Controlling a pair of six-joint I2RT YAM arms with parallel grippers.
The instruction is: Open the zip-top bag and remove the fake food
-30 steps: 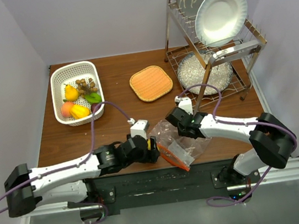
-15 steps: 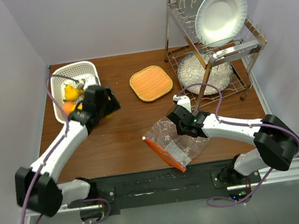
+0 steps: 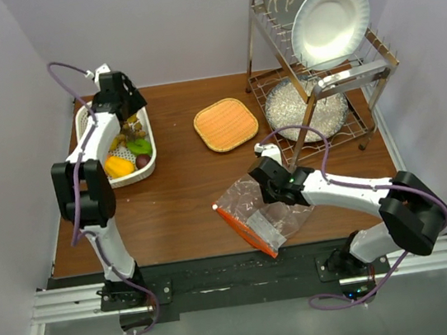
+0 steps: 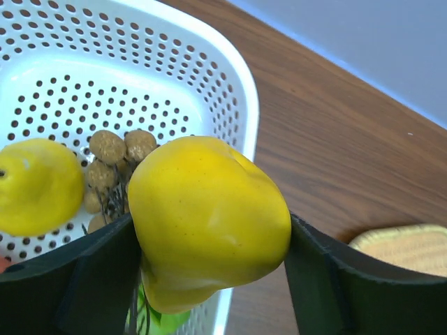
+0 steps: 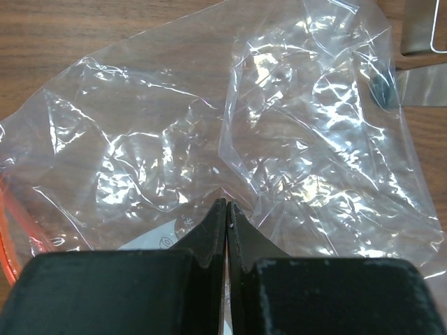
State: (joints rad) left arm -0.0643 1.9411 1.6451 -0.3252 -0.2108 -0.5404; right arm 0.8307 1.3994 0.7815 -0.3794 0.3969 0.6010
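Note:
The clear zip-top bag (image 3: 263, 212) lies flat on the table, its orange-red zipper strip (image 3: 245, 233) towards the front edge. It looks empty in the right wrist view (image 5: 209, 139). My right gripper (image 3: 264, 180) (image 5: 228, 206) is shut, its fingertips at the middle of the bag's film. My left gripper (image 3: 118, 99) (image 4: 209, 241) is wide open around a yellow fake fruit (image 4: 209, 216) and holds it over the right rim of the white perforated basket (image 3: 84, 124) (image 4: 237, 77). In the basket lie a yellow pear (image 4: 35, 185), a brown cluster (image 4: 115, 157), a green piece (image 3: 139, 146) and a purple piece (image 3: 144, 159).
The square woven orange mat (image 3: 226, 124) (image 4: 405, 248) lies at the table's middle back. A metal dish rack (image 3: 360, 73) with a white plate (image 3: 330, 23), a deer-patterned plate and a glass dish (image 3: 307, 110) stands at the back right, close behind my right arm.
My left arm has swung from the bag's mouth near the front edge to the basket at the back left, carrying the yellow fruit. The bag has settled flat. The right gripper has barely moved.

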